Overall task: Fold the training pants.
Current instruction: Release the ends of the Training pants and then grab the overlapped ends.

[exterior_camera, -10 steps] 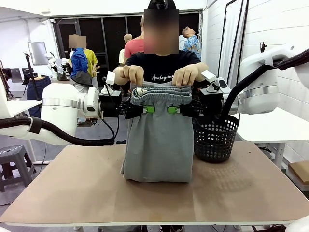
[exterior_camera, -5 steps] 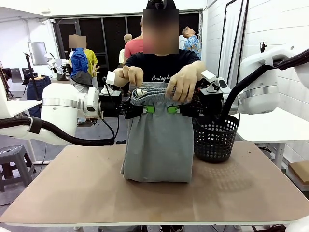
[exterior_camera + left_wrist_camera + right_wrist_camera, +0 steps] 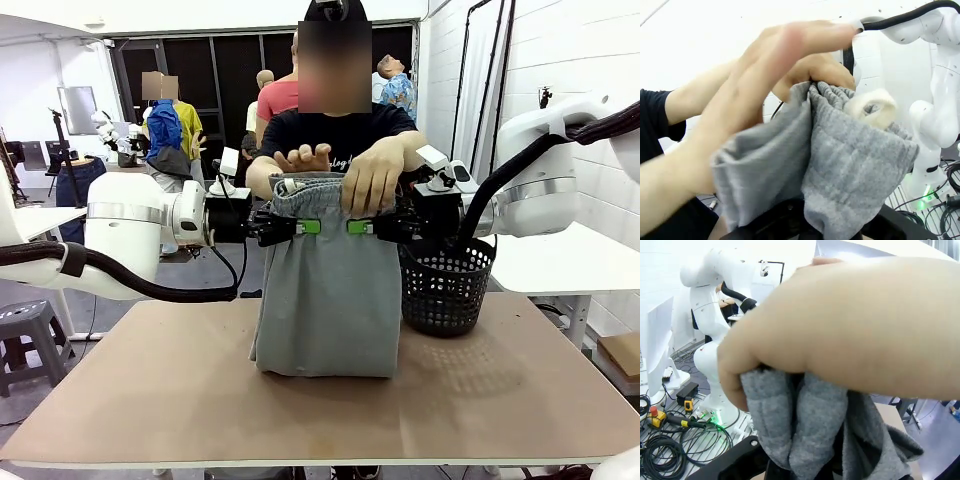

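**Two grippers, one pair of pants hanging between them**

Two pinch points carry the load. The left gripper (image 3: pixel 305 227) and the right gripper (image 3: pixel 358 227) come in from opposite sides at the same height. Each is clamped shut on the pants (image 3: pixel 328 300) just under the waistband (image 3: pixel 325 190), and their green pads sit close together near the middle of the cloth.

From both grippers the pants lie straight down. Their long axis is vertical, and the bottom edge rests on the table (image 3: pixel 150 400), slightly bunched. Neither arm is nearer than the other, since the garment hangs evenly between them. I judge that the coming fold depends on this drop: the hanging length has to be laid flat on the table, so both arms would need to move together to keep the top edge level.

The count is one pair of pants, two grippers, two hands of the person, one basket (image 3: pixel 445 285) and one table.

- **Clasping hand:** the clasping hand (image 3: pixel 372 180) wraps over the waistband above the right gripper. In the right wrist view it (image 3: pixel 850 335) covers the grey folds (image 3: pixel 810 425).
- **Open hand:** the open hand (image 3: pixel 303 158) is spread just above the waistband. I cannot tell whether it touches the cloth. In the left wrist view it (image 3: pixel 765 85) is blurred, beside the gathered cloth (image 3: pixel 850 165).
- **Basket:** the basket stands just beside the pants, under the right arm.
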You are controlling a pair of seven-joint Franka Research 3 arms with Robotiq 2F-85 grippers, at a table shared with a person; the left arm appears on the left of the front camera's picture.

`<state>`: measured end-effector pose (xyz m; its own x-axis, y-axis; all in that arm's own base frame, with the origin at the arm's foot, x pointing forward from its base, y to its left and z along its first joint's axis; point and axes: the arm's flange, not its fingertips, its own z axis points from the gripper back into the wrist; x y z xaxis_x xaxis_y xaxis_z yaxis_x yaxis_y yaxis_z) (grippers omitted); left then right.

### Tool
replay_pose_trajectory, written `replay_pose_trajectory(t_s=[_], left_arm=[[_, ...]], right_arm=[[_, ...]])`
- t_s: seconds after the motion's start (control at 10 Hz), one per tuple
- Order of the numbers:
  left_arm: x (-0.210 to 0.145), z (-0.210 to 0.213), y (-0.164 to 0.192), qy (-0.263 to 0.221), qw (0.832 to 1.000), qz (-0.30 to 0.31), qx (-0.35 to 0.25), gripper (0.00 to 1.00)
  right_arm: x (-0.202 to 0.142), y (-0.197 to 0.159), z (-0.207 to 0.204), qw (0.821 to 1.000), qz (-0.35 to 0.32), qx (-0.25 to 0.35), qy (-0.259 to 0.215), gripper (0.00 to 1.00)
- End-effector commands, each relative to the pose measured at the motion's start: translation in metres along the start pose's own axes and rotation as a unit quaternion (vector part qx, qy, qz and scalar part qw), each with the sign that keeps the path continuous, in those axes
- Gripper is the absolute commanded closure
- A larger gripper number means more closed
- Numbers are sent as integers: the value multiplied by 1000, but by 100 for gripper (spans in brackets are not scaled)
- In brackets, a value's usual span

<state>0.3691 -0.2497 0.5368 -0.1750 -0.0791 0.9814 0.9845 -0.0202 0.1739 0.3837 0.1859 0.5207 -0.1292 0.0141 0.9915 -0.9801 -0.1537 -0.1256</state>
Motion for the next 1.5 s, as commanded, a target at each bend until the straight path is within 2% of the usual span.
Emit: replay_pose_trajectory(t_s=[0.0, 1.4], left_arm=[[4, -1, 0, -5, 1000, -3, 8, 100], [4, -1, 0, -5, 1000, -3, 8, 100]], right_arm=[[1, 4, 0, 1000, 5, -6, -17, 100], [1, 4, 0, 1000, 5, -6, -17, 100]])
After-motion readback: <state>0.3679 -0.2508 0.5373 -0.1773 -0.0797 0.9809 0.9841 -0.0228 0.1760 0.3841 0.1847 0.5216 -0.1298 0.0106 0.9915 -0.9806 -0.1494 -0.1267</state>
